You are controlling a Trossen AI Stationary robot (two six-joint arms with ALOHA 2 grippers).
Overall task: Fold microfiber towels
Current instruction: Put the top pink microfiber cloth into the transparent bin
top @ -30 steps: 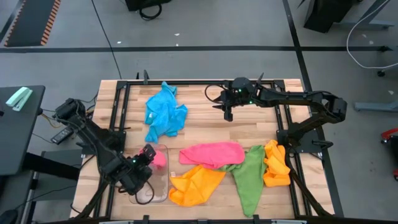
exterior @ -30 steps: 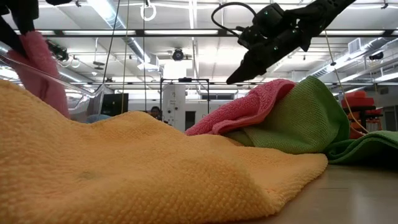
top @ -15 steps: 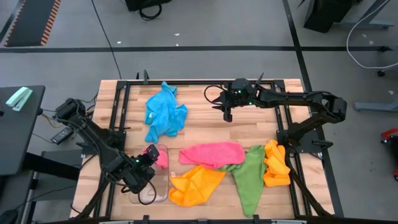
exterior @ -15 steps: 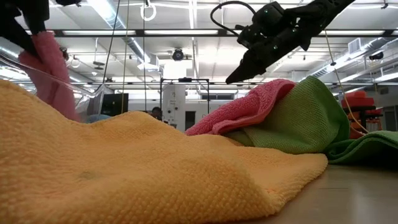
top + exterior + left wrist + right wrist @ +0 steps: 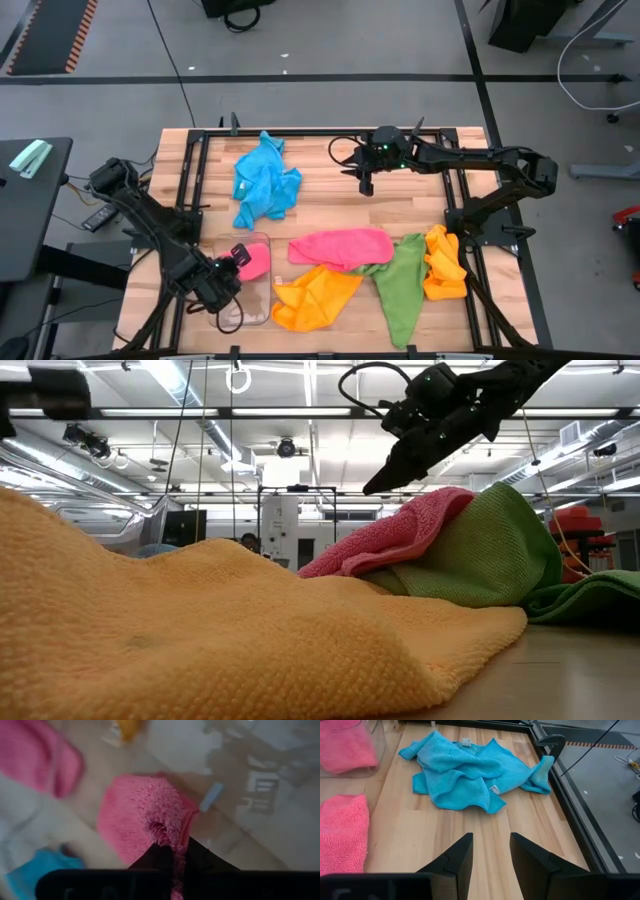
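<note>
left gripper (image 5: 232, 268) over the clear tray (image 5: 228, 310), fingers clenched on a folded pink towel (image 5: 254, 259); beyond the tray, right gripper (image 5: 366, 184) hovers, fingers parted, grasping nothing.

left pincer (image 5: 232, 268) low at the counter's near left, fingers pinched together; right pincer (image 5: 367, 184) raised at the far side, fingers parted.

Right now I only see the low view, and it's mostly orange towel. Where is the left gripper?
Observer: The left gripper is over the clear tray, near the table's front left.
Operator: Is it holding anything?
Observer: Yes, it's shut on a small pink towel.
Operator: What about the right one?
Observer: The right gripper is open and empty, above bare wood, facing the crumpled blue towel.
</note>
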